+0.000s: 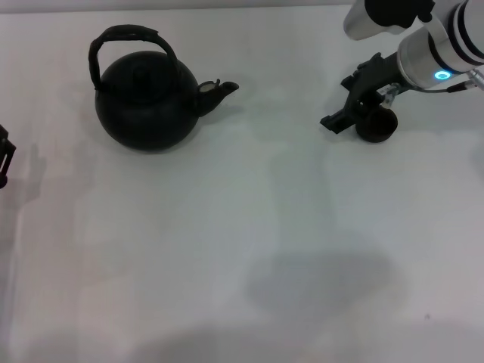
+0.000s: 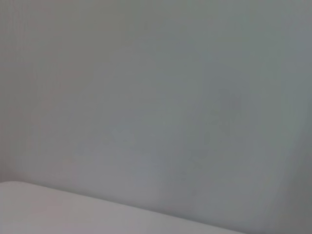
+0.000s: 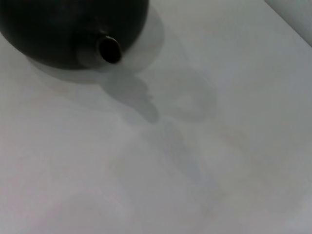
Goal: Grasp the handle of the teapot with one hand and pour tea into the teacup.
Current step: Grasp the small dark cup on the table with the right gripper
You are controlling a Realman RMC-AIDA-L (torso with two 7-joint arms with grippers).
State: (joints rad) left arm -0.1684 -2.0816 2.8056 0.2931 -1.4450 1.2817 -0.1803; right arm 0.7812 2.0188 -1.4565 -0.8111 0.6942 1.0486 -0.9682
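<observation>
The right gripper [image 1: 349, 115], on the white arm with the blue light, hangs low over the table [image 1: 227, 249] with its dark fingers just beside the teacup [image 1: 376, 127], on the side facing the teapot [image 1: 147, 100]. One finger reaches out toward the pot and the other sits close against the cup, so the jaws look spread apart and hold nothing. Whether any finger touches the cup I cannot tell. The teapot stands upright well away from this gripper, across a bare stretch of table, its spout [image 1: 219, 89] aimed back toward the gripper and the cup. The arched handle [image 1: 125, 41] rises over the lid on the far side of the pot from the gripper.

The left gripper [image 1: 4, 160] shows only as a dark sliver at the edge of the head view, beyond the teapot, and its opening cannot be judged. Its wrist camera sees only blank surface.

No grasp on the handle has begun, so the pour looks wholly ahead. The chief risk here is the cup: with fingers so near it, a sideways sweep could nudge or tip it. Later, a loose or off-centre grip on the hoop could let the heavy pot swing and spill short of such a small cup
</observation>
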